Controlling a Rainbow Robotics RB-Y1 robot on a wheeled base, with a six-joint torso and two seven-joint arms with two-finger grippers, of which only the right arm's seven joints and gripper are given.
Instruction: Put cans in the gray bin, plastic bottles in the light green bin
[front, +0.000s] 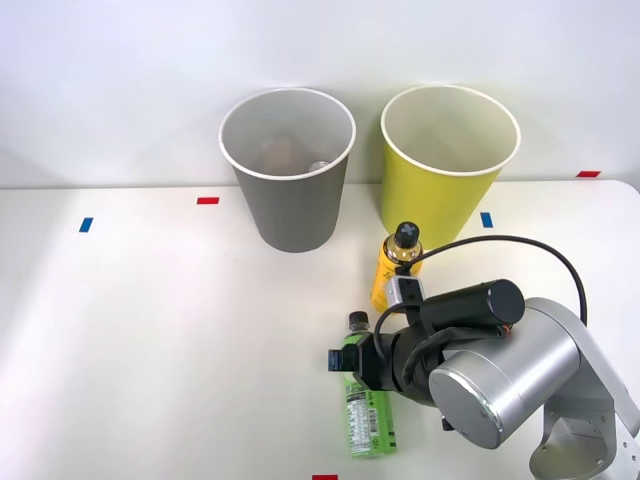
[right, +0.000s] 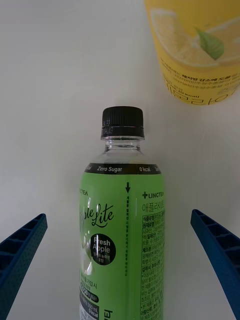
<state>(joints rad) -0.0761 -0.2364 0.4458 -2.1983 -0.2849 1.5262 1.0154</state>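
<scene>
Green bottle (front: 366, 410) lies flat on the counter (front: 150, 340), cap (right: 122, 122) pointing toward the bins, well short of the light green bin (front: 445, 160). I have the right arm's tool (right: 120, 260) over the bottle with its blue fingers (right: 22, 250) spread wide, one on each side of the labelled body and touching neither side; nothing is gripped yet. I judge this straddle is deliberate: with the bottle on its side, closing across the width of the body gives the ribbed pads two parallel faces and keeps the bottle from rolling away. Just beyond the green bottle's cap stands a yellow bottle (front: 397, 268) with a lemon label, upright, black cap on top, close beside the wrist housing and between the green bottle and the light green bin. That neighbour is my main worry: a lift straight toward the bin could clip it and tip it over. The gray bin (front: 290, 170) stands to the robot's left of the light green bin, rims near but apart; something shows faintly inside it, I cannot tell what. Step in hand, as I read it: descend and close on the green bottle, then carry it to the light green bin.
</scene>
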